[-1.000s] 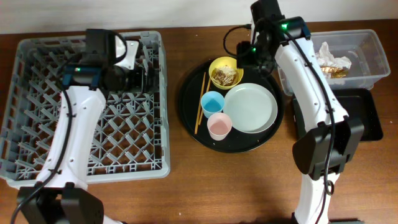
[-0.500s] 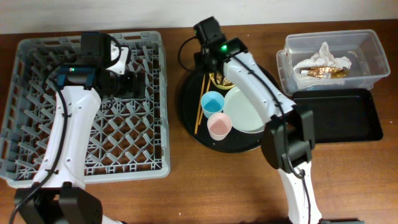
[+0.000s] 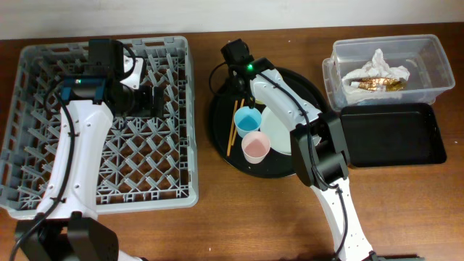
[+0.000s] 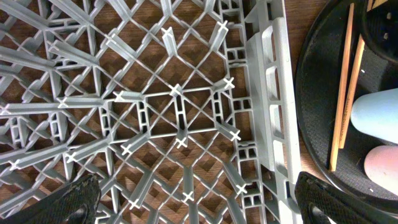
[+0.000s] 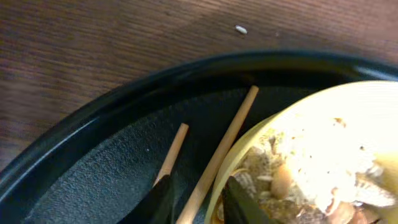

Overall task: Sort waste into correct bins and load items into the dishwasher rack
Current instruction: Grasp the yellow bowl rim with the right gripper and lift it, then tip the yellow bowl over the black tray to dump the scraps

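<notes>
Left pincer (image 3: 168, 99), seen from above, hangs with its jaws spread wide over the far right part of the rack (image 3: 43, 181) and holds nothing. The rack fills the left end of the bench (image 3: 217, 225). Mid-bench, a round tray (image 3: 290, 168) carries a blue cup (image 3: 248, 118), a pink cup (image 3: 255, 147) just in front of it, a plate (image 3: 279, 134) beside both, and chopsticks (image 3: 233, 127) along its left edge. At the far right corner, a clear tub (image 3: 435, 58) holds a napkin (image 3: 380, 65) and a foil wrapper (image 3: 377, 85). A black tray (image 3: 395, 134) lies against the tub's front. The left arm (image 3: 72, 145) stretches up along the rack and bends right. The right arm (image 3: 290, 101) reaches over the plate to the round tray's far left edge.

From the left wrist we see the fingertips (image 4: 78, 199) wide apart above the rack's lattice, with the chopsticks and both cups past the rack's wall.

From the right wrist we see the right pincer (image 5: 200, 202) with its jaws close together, one on each side of a yellow bowl's rim. We cannot tell whether they press it. One chopstick lies just beside the rim of the bowl (image 5: 298, 112), which holds food scraps (image 5: 311, 168).
</notes>
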`<state>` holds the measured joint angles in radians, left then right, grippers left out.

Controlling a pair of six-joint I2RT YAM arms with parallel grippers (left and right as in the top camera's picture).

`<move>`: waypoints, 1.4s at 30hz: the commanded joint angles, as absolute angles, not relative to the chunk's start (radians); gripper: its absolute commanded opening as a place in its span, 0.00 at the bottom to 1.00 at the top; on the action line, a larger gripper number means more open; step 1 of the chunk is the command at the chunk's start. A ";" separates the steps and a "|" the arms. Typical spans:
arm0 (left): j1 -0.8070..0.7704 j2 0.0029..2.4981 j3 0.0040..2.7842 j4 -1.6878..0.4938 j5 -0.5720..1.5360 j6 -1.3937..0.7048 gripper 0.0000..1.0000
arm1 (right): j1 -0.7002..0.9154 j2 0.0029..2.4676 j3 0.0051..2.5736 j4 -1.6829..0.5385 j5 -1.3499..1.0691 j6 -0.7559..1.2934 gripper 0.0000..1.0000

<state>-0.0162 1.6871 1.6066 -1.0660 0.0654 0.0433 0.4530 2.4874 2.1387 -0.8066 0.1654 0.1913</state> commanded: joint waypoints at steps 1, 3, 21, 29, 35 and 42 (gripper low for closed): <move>-0.010 1.689 1.621 -1.068 0.055 0.037 0.99 | 0.445 2.492 2.143 -0.811 0.214 0.191 0.21; -0.010 1.689 1.621 -1.067 0.055 0.037 0.99 | 0.435 2.461 2.144 -0.822 0.219 0.191 0.15; -0.010 1.689 1.621 -1.063 0.037 0.038 0.99 | 0.365 1.974 2.146 -1.225 0.078 0.190 0.04; -0.010 1.689 1.621 -1.056 0.037 0.038 0.99 | 0.311 1.864 2.146 -1.569 -0.057 0.149 0.04; -0.010 1.689 1.621 -1.056 0.036 0.038 0.99 | 0.184 1.842 2.146 -1.649 -0.091 0.112 0.04; -0.010 1.689 1.621 -1.056 0.036 0.038 0.99 | -0.098 1.842 2.119 -1.640 -0.362 -0.131 0.05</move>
<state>-0.0162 1.6871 1.6066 -1.0576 0.0437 0.0433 -0.0151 1.8782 2.1407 -1.6440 -0.2462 -0.0273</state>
